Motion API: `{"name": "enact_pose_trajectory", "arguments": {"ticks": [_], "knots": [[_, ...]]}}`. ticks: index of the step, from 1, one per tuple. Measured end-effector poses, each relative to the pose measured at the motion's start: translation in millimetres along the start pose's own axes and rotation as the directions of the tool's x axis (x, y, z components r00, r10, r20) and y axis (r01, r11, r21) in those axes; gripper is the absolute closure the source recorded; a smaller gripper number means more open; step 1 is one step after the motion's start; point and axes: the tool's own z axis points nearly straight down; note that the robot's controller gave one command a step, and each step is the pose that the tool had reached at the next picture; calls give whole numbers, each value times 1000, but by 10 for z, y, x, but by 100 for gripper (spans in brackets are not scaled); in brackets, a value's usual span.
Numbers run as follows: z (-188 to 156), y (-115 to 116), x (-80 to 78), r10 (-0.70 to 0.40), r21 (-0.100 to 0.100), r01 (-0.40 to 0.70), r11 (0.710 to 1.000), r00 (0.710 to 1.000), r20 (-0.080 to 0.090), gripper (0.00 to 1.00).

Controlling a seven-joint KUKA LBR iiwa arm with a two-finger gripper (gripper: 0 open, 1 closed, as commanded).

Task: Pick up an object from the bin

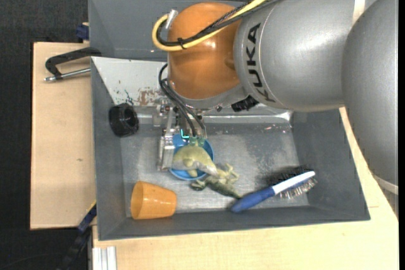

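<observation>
Gripper: the two-finger gripper (177,147) is being held low over the middle of the grey metal bin (266,148), under the orange wrist cover.
Gripper state: spread or pressed together cannot be told; its tip is being hidden by the wrist and the clutter below.
Nearest thing: a round blue plastic disc (185,174) is being overlapped by a pale yellow-green toy figure (215,175); both are lying just beneath and toward the front of the gripper.
Likely target: judged to be the disc-and-toy pair, as nothing else is being approached.
Key relation: the toy's long axis is running from the gripper's tip out toward the front right, so it is being offset to that side, not centred under the tip.
Next move, judged: a small shift to the front right is being called for before closing.
Others: an orange plastic cup (152,200) on its side at front left, a black round cap (123,120) at back left and a blue-handled brush (275,190) at front right, all well apart from the gripper.
Risk: the disc is being lain on by the toy, so both may shift together.
</observation>
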Motion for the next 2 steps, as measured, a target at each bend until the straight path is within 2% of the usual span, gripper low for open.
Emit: {"name": "enact_pose_trajectory", "arguments": {"ticks": [1,2], "knots": [[849,-842,404,-221,2,221,975,975,4,0],[1203,-1188,332,-88,-6,88,996,996,20,0]]}}
